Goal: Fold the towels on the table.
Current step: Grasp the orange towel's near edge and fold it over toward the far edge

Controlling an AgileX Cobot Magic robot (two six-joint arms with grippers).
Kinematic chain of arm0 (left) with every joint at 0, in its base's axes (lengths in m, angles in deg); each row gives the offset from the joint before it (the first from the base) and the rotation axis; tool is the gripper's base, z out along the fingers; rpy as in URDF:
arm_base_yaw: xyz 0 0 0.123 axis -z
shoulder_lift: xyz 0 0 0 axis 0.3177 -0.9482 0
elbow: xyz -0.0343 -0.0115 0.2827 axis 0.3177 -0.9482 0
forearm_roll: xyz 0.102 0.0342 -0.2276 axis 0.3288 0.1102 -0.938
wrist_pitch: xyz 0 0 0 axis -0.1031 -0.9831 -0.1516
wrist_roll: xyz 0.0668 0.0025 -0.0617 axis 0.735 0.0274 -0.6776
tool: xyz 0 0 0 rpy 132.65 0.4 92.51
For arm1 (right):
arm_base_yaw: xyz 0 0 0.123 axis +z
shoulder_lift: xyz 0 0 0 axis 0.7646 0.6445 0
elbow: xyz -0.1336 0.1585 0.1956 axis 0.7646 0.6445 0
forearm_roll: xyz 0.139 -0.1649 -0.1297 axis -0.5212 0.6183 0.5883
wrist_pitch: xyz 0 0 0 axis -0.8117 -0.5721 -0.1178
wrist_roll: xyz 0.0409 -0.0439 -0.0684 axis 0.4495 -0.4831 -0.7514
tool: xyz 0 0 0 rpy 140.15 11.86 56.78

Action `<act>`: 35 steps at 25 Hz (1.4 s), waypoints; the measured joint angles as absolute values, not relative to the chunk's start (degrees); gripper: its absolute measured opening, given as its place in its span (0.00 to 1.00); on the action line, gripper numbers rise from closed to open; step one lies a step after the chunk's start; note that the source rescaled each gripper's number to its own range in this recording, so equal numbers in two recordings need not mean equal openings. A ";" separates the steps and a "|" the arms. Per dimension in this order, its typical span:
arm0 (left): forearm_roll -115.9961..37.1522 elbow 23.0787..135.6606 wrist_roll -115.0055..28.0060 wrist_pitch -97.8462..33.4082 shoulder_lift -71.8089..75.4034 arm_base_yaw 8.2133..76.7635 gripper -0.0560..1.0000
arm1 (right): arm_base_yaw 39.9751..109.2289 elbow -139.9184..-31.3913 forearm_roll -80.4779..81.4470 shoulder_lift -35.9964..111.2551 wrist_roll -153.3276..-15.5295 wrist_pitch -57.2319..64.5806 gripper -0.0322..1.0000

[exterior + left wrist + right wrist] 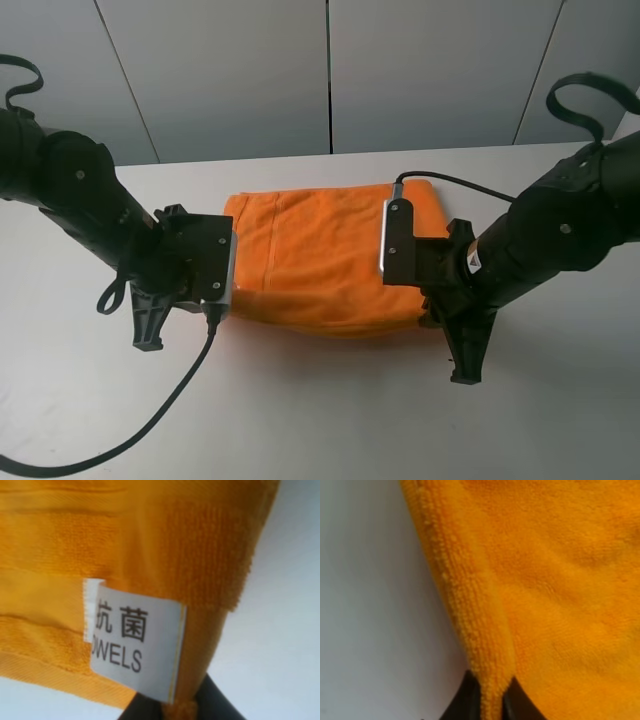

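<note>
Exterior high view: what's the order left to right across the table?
Left arm → left gripper → orange towel → right gripper → right arm.

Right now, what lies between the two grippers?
The orange towel spans the stretch, pinched by the left gripper and right gripper; the exterior high view shows it.

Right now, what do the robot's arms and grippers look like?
The left arm and right arm are matte black with rounded joints. Each wrist bears a silver-edged box and a black cable. The left gripper and right gripper are black too.
</note>
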State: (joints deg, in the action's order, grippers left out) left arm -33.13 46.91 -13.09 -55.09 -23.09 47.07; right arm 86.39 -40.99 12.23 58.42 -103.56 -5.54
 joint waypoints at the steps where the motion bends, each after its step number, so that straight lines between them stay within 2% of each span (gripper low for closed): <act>1: -33.13 46.91 -13.09 -55.09 -22.16 47.07 0.08 | 86.39 -40.99 12.45 57.65 -103.65 -6.17 0.04; 9: -30.48 46.91 -13.30 -55.52 -17.64 47.07 0.08 | 86.39 -49.79 16.51 56.44 -103.92 -20.67 0.04; 13: -25.92 46.91 -19.34 -54.78 -15.96 47.07 0.07 | 86.39 -54.36 21.03 56.44 -103.46 -24.24 0.04; 22: -10.67 46.91 -35.40 -46.82 -15.44 47.27 0.06 | 86.66 -60.39 43.43 57.56 -97.42 -23.49 0.03; 28: -4.41 46.91 -42.35 -43.10 -15.69 46.91 0.05 | 86.66 -64.39 49.72 62.50 -96.74 -23.49 0.03; 35: -3.25 48.99 -46.82 -41.96 -18.80 42.40 0.05 | 85.71 -65.77 52.86 66.58 -96.11 -18.29 0.03</act>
